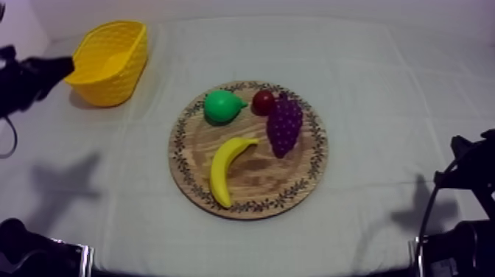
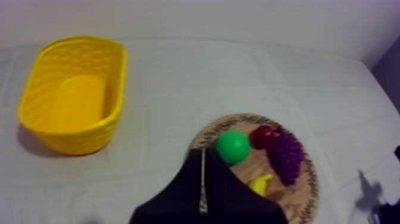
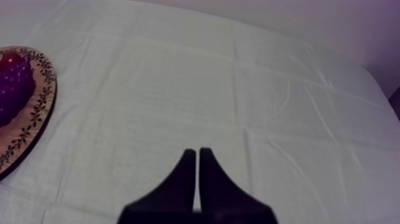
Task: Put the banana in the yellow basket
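The yellow banana (image 1: 225,171) lies on the front left part of the round wooden board (image 1: 265,180) at mid-table. In the left wrist view its tip (image 2: 260,183) peeks out beside my own fingers. The yellow basket (image 1: 110,62) stands empty at the far left. My left gripper (image 1: 66,68) hovers just left of the basket, well away from the board, its fingers together in a narrow wedge (image 2: 203,156) with nothing held. My right gripper (image 3: 196,154) is shut on nothing over bare cloth, to the right of the board (image 3: 33,128).
A green pear (image 1: 221,107), a small red fruit (image 1: 263,102) and purple grapes (image 1: 283,125) share the board's far half with the banana close in front. My right arm (image 1: 471,177) sits low at the right edge. Open cloth lies between basket and board.
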Controlling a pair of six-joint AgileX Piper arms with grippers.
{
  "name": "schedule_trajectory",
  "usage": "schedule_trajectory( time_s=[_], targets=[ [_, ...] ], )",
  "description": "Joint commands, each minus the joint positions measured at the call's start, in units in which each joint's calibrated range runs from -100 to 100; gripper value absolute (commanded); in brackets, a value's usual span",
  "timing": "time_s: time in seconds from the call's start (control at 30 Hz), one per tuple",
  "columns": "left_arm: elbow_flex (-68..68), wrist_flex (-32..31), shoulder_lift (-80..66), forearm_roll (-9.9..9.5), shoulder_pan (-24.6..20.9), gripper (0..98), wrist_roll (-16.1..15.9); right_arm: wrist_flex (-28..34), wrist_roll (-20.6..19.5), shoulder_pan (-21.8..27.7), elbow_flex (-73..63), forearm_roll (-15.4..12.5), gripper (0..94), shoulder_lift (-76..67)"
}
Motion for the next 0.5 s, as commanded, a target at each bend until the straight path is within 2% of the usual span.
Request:
schedule_trajectory(
  time_s=[0.0,0.2,0.47],
  targets=[
    [-15.1,4.8,7.8,0.03,3.8,0.1,0.7,0.0,0.0,0.0,0.0,0.0,0.3,0.0],
    [-24.6,9.7,16.9,1.58,7.8,0.1,1.1,0.0,0.0,0.0,0.0,0.0,0.3,0.0],
    [-26.6,13.1,26.8,6.0,9.9,0.8,2.4,0.0,0.0,0.0,0.0,0.0,0.3,0.0]
  ],
)
